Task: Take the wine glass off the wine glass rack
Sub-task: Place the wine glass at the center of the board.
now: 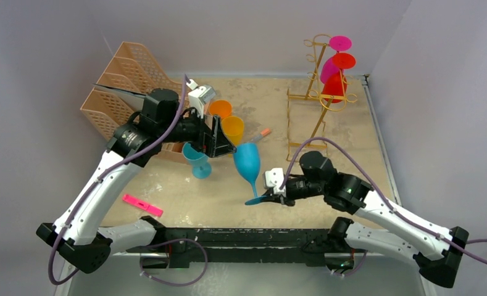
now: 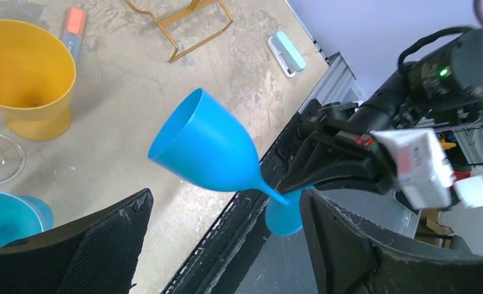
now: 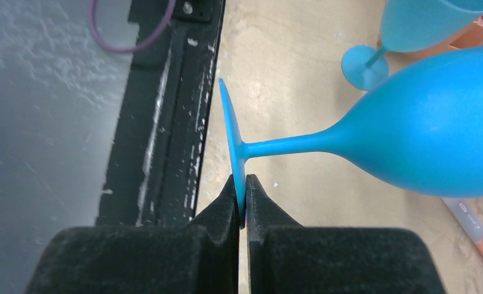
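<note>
The right gripper [image 3: 243, 184] pinches the blue wine glass [image 3: 422, 141] by its foot, well off the wine glass rack [image 1: 318, 105] beyond it; the left gripper [image 2: 226, 245] stands open, empty, near the bowl; removal looks done.

Plain bright blue wine glass [image 1: 247, 161]. Gold wire wine glass rack [image 1: 318, 123] at the worktop's far right corner, carrying a magenta glass [image 1: 328, 69] and a red glass [image 1: 334, 85]. Orange cup [image 1: 220, 109], yellow cup [image 1: 233, 129], teal glass [image 1: 196, 159]. Peach lattice organiser [image 1: 114, 92]. Hot pink marker [image 1: 142, 205]. Tan worktop [image 1: 185, 197], mottled with pale scuffs. Matt black fingers [image 3: 324, 257].
</note>
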